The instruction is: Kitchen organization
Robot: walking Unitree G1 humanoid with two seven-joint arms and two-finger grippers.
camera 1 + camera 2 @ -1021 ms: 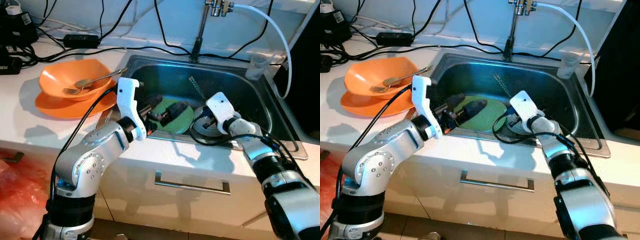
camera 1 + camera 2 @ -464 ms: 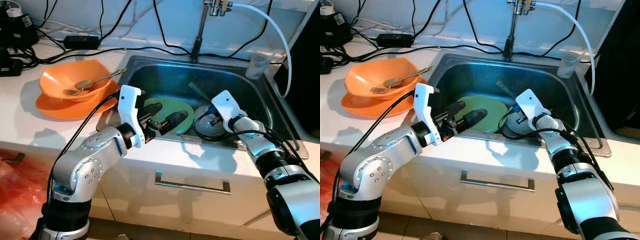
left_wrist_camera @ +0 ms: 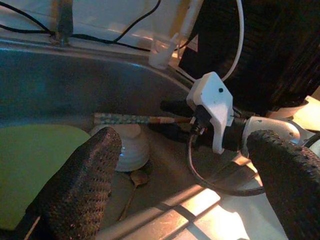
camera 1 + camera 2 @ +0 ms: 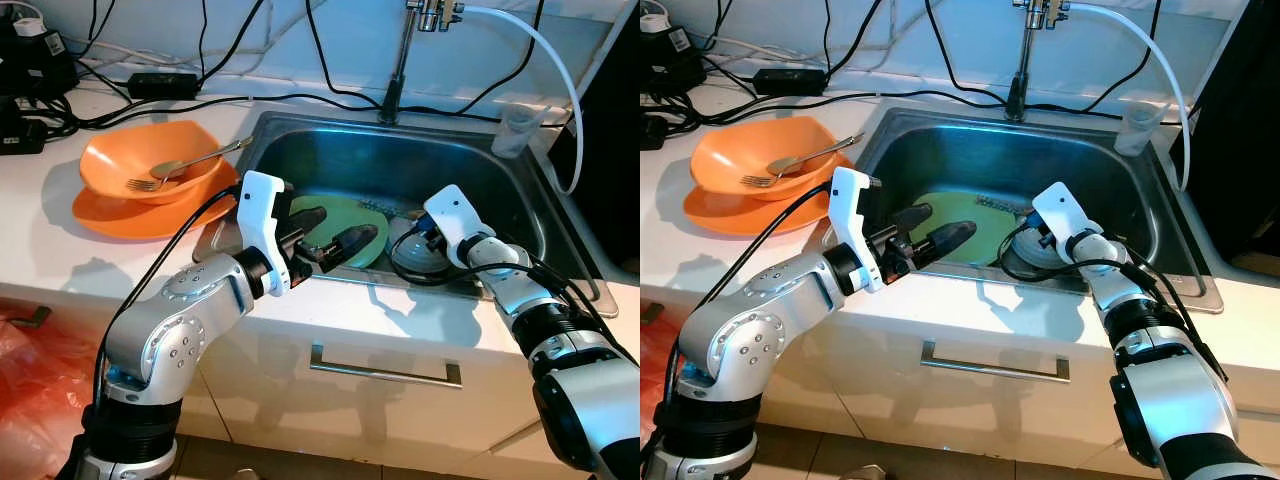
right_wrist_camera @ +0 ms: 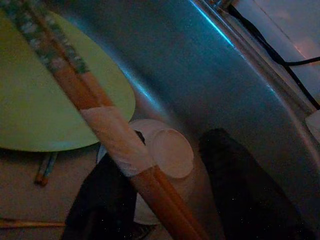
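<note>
My right gripper (image 4: 424, 238) is down in the steel sink (image 4: 500, 190), shut on a pair of patterned chopsticks (image 3: 135, 119) that lie level over the far edge of the green plate (image 4: 952, 208). Under that gripper sits a small white bowl (image 5: 170, 157), upside down on the sink floor. The chopsticks (image 5: 95, 115) run slantwise between the black fingers (image 5: 235, 185). My left gripper (image 4: 333, 231) hovers open above the near side of the green plate (image 3: 30, 160), nothing between its fingers (image 3: 80, 185).
An orange bowl (image 4: 125, 155) holding a fork and spoon rests on an orange plate (image 4: 110, 215) on the counter to the left. The faucet (image 4: 398, 70), a hose and a clear cup (image 4: 513, 130) stand behind the sink. Cables cross the back counter. More chopsticks (image 5: 44, 170) lie on the sink floor.
The chopsticks in my right gripper have swung from pointing toward the back wall to lying level over the plate. My left gripper drew slightly toward the front edge, still open.
</note>
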